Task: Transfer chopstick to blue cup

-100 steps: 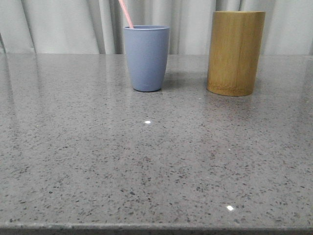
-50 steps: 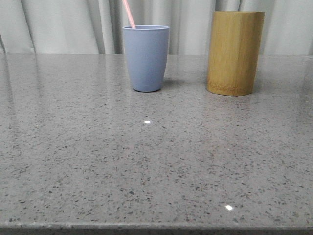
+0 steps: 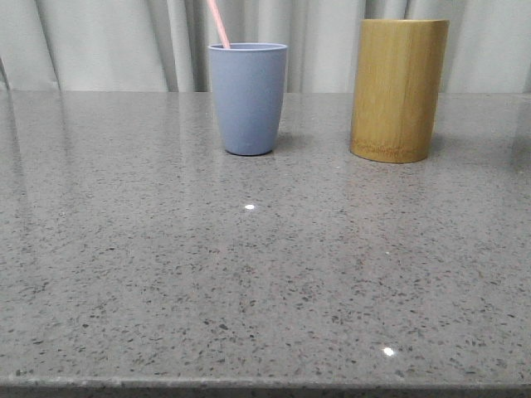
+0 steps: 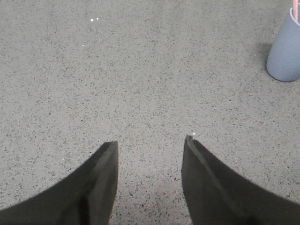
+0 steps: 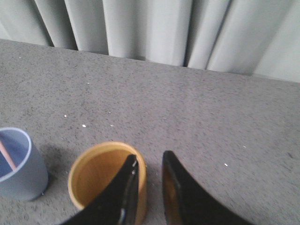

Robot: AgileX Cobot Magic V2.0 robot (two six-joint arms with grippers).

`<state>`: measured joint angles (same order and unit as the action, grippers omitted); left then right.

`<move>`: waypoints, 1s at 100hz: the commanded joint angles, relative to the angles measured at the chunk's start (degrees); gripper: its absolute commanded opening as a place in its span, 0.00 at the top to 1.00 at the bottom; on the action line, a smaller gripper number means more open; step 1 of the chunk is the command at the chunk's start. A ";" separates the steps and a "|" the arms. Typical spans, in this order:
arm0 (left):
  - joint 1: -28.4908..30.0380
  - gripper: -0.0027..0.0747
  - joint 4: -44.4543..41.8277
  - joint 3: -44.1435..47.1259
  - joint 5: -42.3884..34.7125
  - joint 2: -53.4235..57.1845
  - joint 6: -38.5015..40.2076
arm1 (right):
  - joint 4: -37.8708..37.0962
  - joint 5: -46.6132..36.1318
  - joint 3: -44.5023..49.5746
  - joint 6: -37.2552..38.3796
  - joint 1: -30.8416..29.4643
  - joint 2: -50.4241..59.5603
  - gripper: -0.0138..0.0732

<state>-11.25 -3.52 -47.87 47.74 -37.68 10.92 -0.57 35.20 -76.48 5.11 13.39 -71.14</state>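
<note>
The blue cup (image 3: pixel 247 98) stands upright at the back of the table. One pale-pink chopstick (image 3: pixel 218 23) leans out of it to the left, and only its upper end shows. The cup (image 5: pixel 18 168) and the chopstick (image 5: pixel 6 157) inside it also show in the right wrist view. My right gripper (image 5: pixel 150 157) hovers above the rim of the bamboo holder (image 5: pixel 96 176), jaws a little apart and empty. My left gripper (image 4: pixel 151 143) is open and empty over bare table, well away from the cup (image 4: pixel 284 54). Neither gripper shows in the front view.
The tall yellow-brown bamboo holder (image 3: pixel 398 89) stands to the right of the blue cup, and its inside looks empty. A grey curtain (image 3: pixel 108 41) hangs behind the speckled grey table (image 3: pixel 249 274). The table's front edge runs along the bottom of the front view.
The chopstick's upper end shifted slightly to the right in the blue cup, then stayed still. A shadow beside the cup has faded.
</note>
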 commanded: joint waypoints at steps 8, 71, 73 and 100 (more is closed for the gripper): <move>0.12 0.56 0.20 -1.61 -6.83 0.02 0.50 | -1.67 -7.21 7.28 -0.40 -0.73 10.35 0.66; 0.12 0.99 0.43 1.76 -9.85 0.74 0.50 | -1.78 -11.73 33.97 3.87 -0.92 37.29 0.94; 0.12 0.99 0.43 2.23 -10.06 1.01 0.50 | -1.78 -11.73 34.27 3.87 -0.92 37.81 0.97; 0.12 0.99 0.43 7.46 -14.69 6.44 0.50 | -1.83 -12.43 39.67 3.87 -0.92 44.18 0.95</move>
<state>-11.25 -3.33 -40.32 39.16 -33.10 10.92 -1.62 27.84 -36.83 8.94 12.78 -28.51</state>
